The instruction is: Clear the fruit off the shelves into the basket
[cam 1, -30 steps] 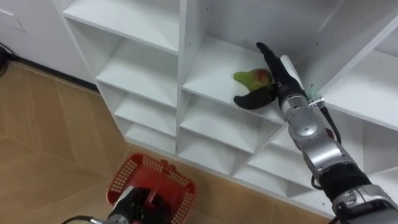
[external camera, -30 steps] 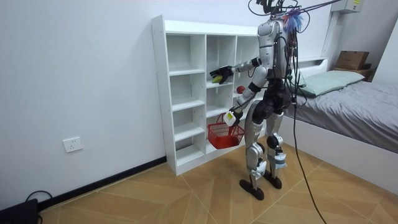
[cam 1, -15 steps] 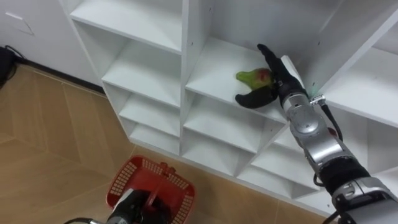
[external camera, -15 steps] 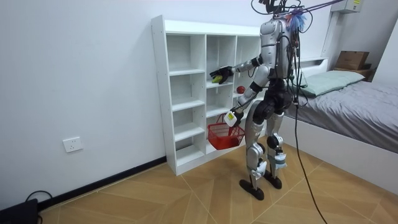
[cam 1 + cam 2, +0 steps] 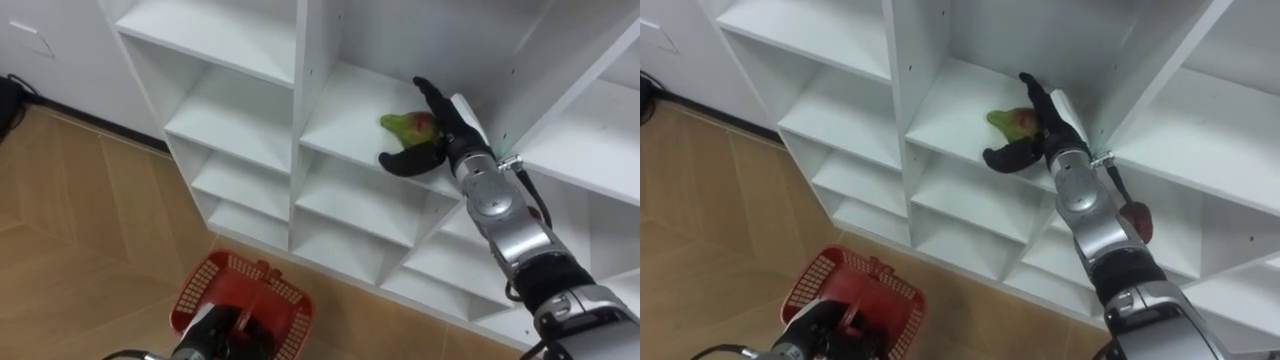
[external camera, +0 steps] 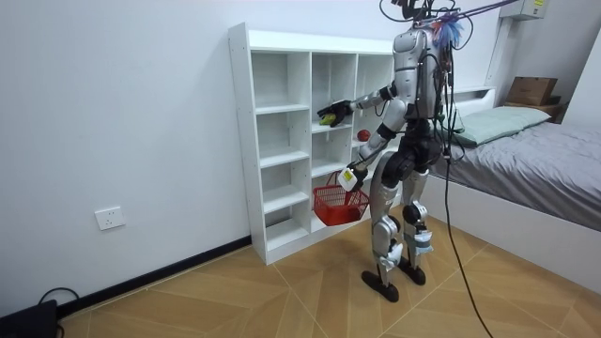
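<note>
Left eye view has the left hand low down, curled round the handle of the red basket. On a middle shelf of the cupboard, the green-red fruit lies between the spread thumb and straight fingers of the right hand. Right eye view shows a red fruit one compartment lower, beside the forearm, and the room view shows a bed at its right.
</note>
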You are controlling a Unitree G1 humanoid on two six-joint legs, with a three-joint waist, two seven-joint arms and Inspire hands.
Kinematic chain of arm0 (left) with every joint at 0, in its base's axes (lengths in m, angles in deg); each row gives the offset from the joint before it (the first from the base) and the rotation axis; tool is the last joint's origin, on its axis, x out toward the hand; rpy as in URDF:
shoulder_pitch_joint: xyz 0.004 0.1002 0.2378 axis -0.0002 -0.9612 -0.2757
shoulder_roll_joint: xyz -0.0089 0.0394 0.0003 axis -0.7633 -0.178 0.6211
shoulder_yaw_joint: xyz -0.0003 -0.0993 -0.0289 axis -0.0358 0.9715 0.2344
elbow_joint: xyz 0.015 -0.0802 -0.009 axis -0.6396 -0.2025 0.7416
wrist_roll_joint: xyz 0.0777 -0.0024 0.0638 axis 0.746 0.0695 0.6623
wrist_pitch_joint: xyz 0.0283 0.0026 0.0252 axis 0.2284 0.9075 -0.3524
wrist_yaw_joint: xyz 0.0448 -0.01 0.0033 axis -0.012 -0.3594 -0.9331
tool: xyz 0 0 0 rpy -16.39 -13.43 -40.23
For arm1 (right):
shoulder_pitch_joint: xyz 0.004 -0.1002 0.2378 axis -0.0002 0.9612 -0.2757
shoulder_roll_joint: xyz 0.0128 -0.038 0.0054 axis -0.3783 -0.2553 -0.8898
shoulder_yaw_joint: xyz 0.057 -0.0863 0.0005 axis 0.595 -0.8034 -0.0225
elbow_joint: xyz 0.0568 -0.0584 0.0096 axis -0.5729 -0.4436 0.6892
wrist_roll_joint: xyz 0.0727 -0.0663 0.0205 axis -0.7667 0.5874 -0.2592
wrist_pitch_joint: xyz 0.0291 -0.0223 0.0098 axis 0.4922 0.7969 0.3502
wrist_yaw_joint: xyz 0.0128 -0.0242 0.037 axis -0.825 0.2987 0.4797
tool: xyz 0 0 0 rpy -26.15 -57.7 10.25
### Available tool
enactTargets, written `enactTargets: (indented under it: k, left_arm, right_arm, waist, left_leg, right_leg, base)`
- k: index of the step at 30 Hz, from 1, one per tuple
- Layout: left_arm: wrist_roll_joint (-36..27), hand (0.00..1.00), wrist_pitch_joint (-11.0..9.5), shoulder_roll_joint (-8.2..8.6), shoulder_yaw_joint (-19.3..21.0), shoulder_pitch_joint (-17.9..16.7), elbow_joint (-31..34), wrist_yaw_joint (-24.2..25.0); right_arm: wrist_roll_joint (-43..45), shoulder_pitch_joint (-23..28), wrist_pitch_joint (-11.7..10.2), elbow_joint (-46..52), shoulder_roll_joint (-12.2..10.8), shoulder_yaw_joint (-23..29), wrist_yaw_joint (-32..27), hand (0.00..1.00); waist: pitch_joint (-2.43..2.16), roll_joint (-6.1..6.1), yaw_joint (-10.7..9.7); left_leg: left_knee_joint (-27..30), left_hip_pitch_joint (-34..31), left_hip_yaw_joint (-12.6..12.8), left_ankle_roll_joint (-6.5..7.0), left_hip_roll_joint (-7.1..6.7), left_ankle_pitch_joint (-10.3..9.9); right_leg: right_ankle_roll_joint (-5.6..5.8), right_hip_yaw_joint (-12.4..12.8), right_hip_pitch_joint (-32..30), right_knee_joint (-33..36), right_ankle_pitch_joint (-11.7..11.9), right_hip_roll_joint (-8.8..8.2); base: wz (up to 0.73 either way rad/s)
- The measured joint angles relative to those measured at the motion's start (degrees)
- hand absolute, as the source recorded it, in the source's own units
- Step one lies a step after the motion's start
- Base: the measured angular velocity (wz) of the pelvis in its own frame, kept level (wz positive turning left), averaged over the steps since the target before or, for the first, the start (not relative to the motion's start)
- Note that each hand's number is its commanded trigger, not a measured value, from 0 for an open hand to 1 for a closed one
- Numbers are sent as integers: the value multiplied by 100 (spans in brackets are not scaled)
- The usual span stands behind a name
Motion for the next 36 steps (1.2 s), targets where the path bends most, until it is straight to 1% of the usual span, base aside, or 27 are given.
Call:
enactTargets:
  k: [3,4,5,6,7,10,13,16,20,24,29,36]
  left_arm:
    - [0,100,3,-5,0,-1,0,0]
    - [0,100,4,-5,0,-1,0,0]
    - [-1,100,5,-3,-1,-1,0,0]
    - [-1,100,8,-1,-2,-1,0,0]
    - [-1,100,14,0,-2,-1,0,0]
    - [-1,100,44,-1,-1,-3,0,0]
    - [-1,100,46,-3,0,-2,0,2]
    - [-5,100,46,-5,-2,-2,0,4]
    - [-11,100,46,-6,-6,-1,0,0]
    - [-12,100,46,-7,-7,-2,-1,-2]
    - [-17,100,46,-1,-6,1,0,51]
    - [-17,100,45,8,-8,0,-1,194]
  right_arm:
    - [55,-1,7,-42,0,0,44,0]
    - [91,-1,21,-43,-1,0,58,7]
    - [103,-5,56,-43,-2,0,59,54]
    - [102,-20,89,-49,-2,0,59,89]
    - [104,-29,101,-59,-3,0,59,100]
    - [156,-43,109,-66,-3,0,32,100]
    - [207,-97,108,-63,-1,11,-75,100]
    - [246,-114,108,-62,6,18,-110,100]
    - [211,-135,108,-64,6,15,-119,100]
    - [207,-133,125,-69,5,13,-59,100]
    - [197,-126,125,-81,3,11,67,100]
    - [168,-126,96,-75,3,16,136,100]
  waist:
    - [0,-1,7]
    - [0,-1,8]
    - [0,-1,11]
    - [0,-2,15]
    - [0,-2,16]
    - [0,-3,21]
    - [-1,-6,17]
    - [-8,-21,13]
    - [-7,-21,1]
    - [-2,-19,0]
    - [23,9,-5]
    - [25,12,-12]
  left_leg:
    - [1,-1,14,12,-5,8]
    - [2,-2,17,16,-6,12]
    - [2,-3,17,15,-8,18]
    - [1,-5,17,14,-8,23]
    - [1,-5,17,13,-8,25]
    - [2,-4,17,10,-7,29]
    - [2,0,23,10,-6,29]
    - [-1,7,22,10,-6,29]
    - [-3,16,18,10,-7,29]
    - [-6,15,17,10,-7,29]
    - [-12,-5,47,10,-7,28]
    - [-50,28,59,10,-4,28]
  right_leg:
    - [15,2,-3,2,9,-12]
    - [20,2,-4,2,12,-14]
    - [21,1,-4,2,12,-16]
    - [21,1,-5,2,13,-16]
    - [21,1,-4,2,13,-15]
    - [21,1,-3,2,13,-13]
    - [21,2,-1,2,13,-13]
    - [21,2,6,1,13,-13]
    - [21,3,21,0,13,-13]
    - [21,3,20,-1,13,-14]
    - [21,3,-4,-5,13,-15]
    - [22,11,6,-14,13,-14]
  base:
    - [-1]
    - [0]
    - [0]
    - [0]
    - [0]
    - [0]
    - [0]
    - [0]
    - [0]
    - [0]
    - [0]
    - [0]
